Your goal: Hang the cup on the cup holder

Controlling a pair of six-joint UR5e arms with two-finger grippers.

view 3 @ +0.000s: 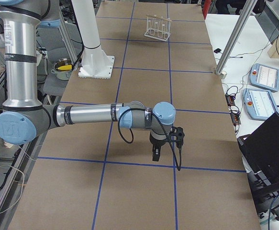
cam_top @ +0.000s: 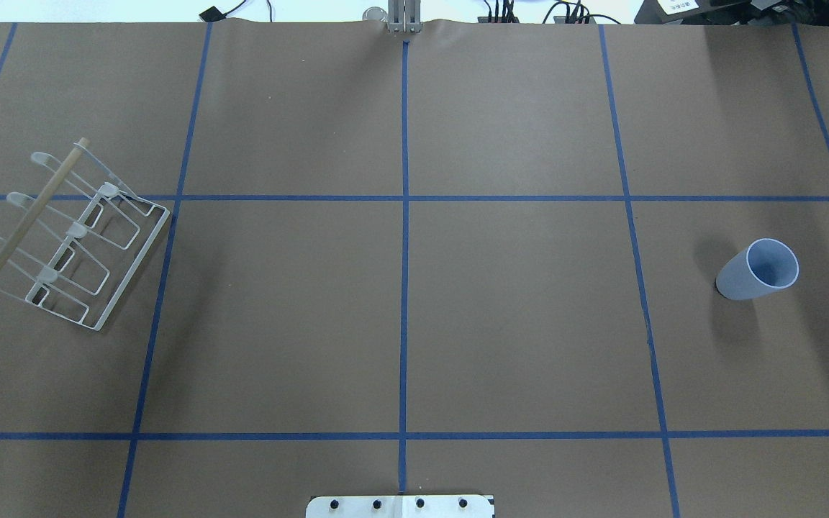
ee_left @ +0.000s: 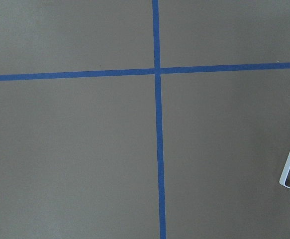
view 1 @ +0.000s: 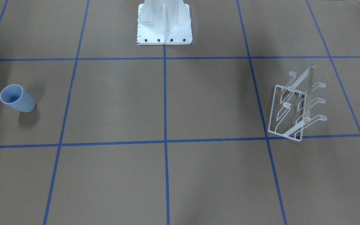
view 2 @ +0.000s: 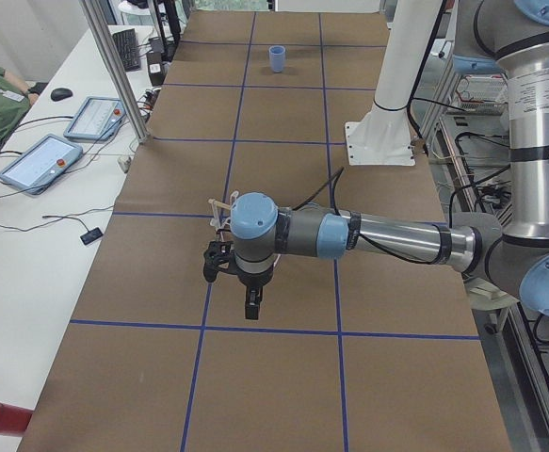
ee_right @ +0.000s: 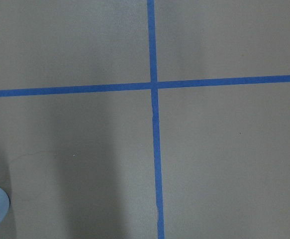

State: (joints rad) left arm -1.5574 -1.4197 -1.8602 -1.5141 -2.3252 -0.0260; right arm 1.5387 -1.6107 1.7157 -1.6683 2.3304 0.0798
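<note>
The cup (cam_top: 756,272) stands upright on the tabletop (cam_top: 515,324), far to the robot's right of the base (cam_top: 400,506). The holder (cam_top: 76,230) stands far to the base's left. Left hand (view 2: 251,307) and right hand (view 3: 155,154) hang above the tabletop; both are wide open.

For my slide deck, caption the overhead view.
Pale blue cup upright at right, white wire cup holder far left.

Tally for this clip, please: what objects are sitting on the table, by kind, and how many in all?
Pale blue cup: 1
White wire cup holder: 1
Total: 2
</note>
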